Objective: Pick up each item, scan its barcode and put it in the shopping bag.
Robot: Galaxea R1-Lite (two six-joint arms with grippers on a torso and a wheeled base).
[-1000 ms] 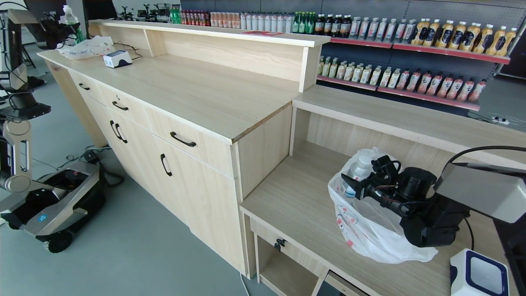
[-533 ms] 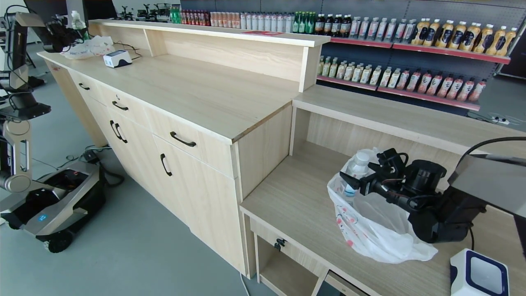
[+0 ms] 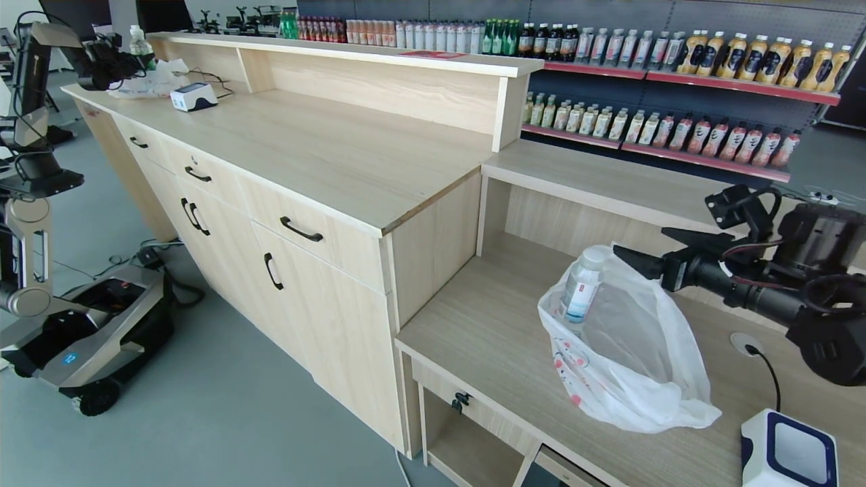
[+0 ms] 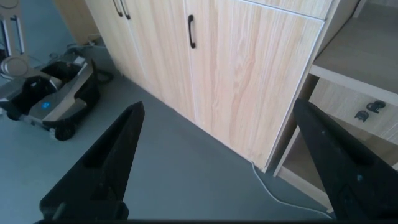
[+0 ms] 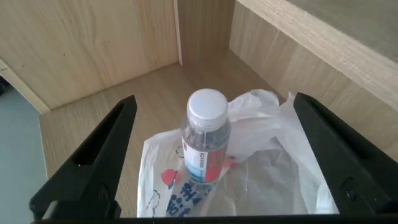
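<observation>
- Right now the right gripper (image 3: 643, 243) hangs with its fingers spread wide and nothing between them; it touches neither bottle nor bag
- Just ahead of and a little below its fingertips stands the water bottle (image 3: 580, 287), white cap up and leaning slightly; its lower part sits inside the open mouth of the shopping bag (image 3: 629, 385)
- That white plastic bag rests on the lower desk (image 3: 473, 325), under and in front of the same gripper; its mouth gapes up toward the fingers
- Back from those fingertips, toward the wrist side and lower down, the barcode scanner (image 3: 788, 450) sits on the same desk; it is near the bag but not touching it
- Meanwhile the left gripper (image 4: 211, 115) is likewise splayed and empty; beyond its fingers lie the grey floor (image 4: 186, 162) and the wooden cabinet doors (image 4: 249, 68)
</observation>
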